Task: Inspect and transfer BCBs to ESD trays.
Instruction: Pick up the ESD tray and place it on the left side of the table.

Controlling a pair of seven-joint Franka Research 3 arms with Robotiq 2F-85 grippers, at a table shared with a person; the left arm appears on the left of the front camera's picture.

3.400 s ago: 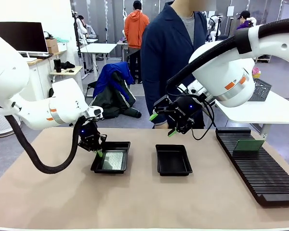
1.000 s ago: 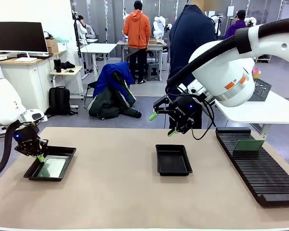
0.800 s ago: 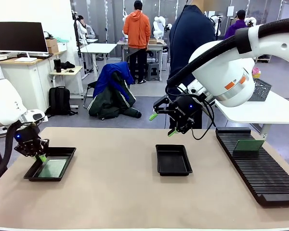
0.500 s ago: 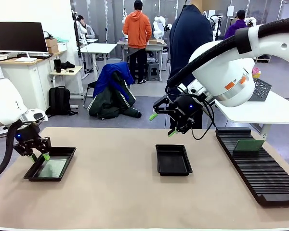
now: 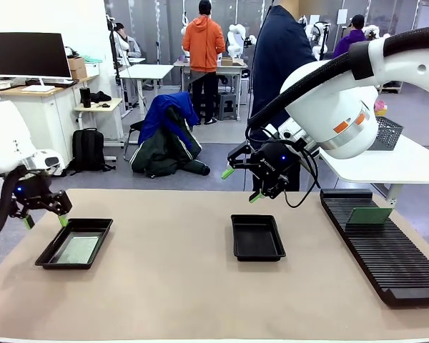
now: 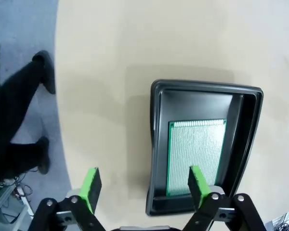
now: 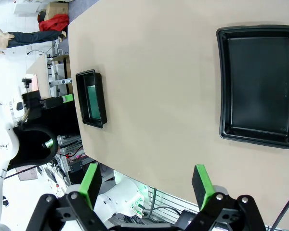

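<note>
- Front view: at the left end of the counter [image 5: 186, 300], the left ESD tray [image 5: 48, 251] held one BCB [image 5: 76, 249] lying flat on its floor.
- The left pincer [image 5: 45, 221] hung just above that tray's far left corner, clear of it, jaws spread wide and holding nothing.
- The middle ESD tray [image 5: 257, 256] sat near the counter's centre with a bare black floor.
- The right pincer [image 5: 242, 185] hovered above and behind this tray, jaws apart and empty.
- On the right, a long ribbed rack [image 5: 375, 257] carried a second BCB [image 5: 370, 215] standing tilted near its far end.
- Left wrist view: the BCB lay inside the tray's rim, towards the end nearer the camera, with bare floor beyond it. The green pads [image 6: 91, 187] stood wide apart with nothing between them.
- Right wrist view: the middle ESD tray showed an empty floor at the upper right. The left ESD tray lay well apart from it, the dark green BCB inside. The right pincer's own pads stood wide apart.
</note>
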